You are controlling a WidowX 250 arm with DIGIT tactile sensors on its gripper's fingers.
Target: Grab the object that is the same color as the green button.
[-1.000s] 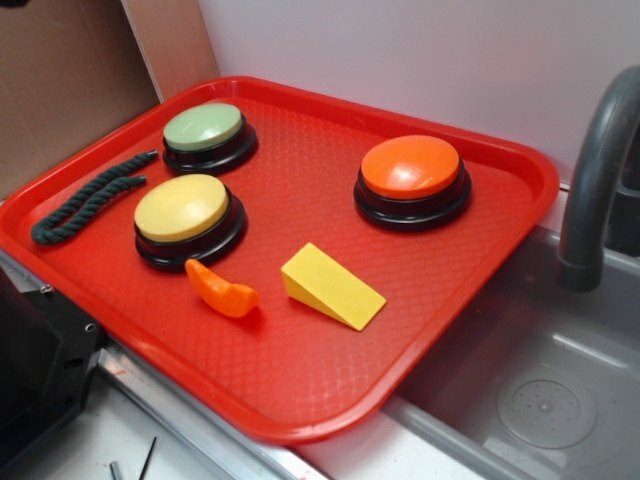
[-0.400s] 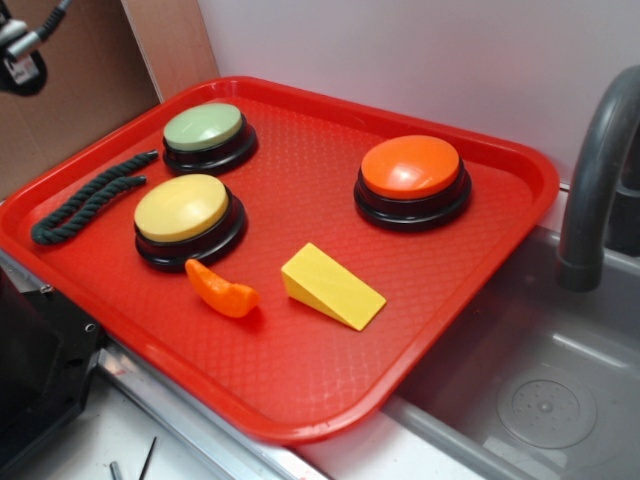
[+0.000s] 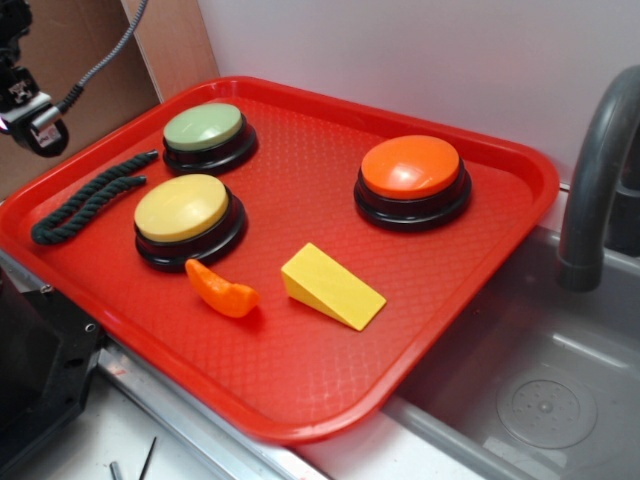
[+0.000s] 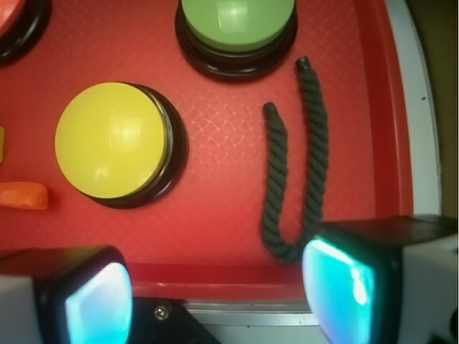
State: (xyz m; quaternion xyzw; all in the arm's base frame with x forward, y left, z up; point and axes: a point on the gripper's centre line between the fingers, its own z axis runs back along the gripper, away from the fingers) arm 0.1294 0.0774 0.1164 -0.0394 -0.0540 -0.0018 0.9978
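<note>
The object, a dark green twisted rope (image 3: 92, 195) (image 4: 295, 165) doubled over into a U, lies on the red tray (image 3: 300, 370) at its left edge. Behind it stands the green button (image 3: 204, 129) (image 4: 237, 21), pale green on a black base. My gripper (image 4: 219, 297) hangs open above the tray's near-left rim, with nothing between its fingers; the right finger (image 4: 344, 287) is just past the rope's bent end. In the exterior view only part of the arm (image 3: 35, 125) shows at the upper left, high over the rope.
A yellow button (image 3: 182, 210) (image 4: 111, 140) stands beside the rope. An orange button (image 3: 411, 168), an orange curved piece (image 3: 222, 291) and a yellow wedge (image 3: 330, 286) also lie on the tray. A grey sink (image 3: 540, 390) with a faucet (image 3: 595, 180) is at the right.
The arm has come into the exterior view from the upper left and moved down and right toward the rope. Nothing on the tray has moved.
</note>
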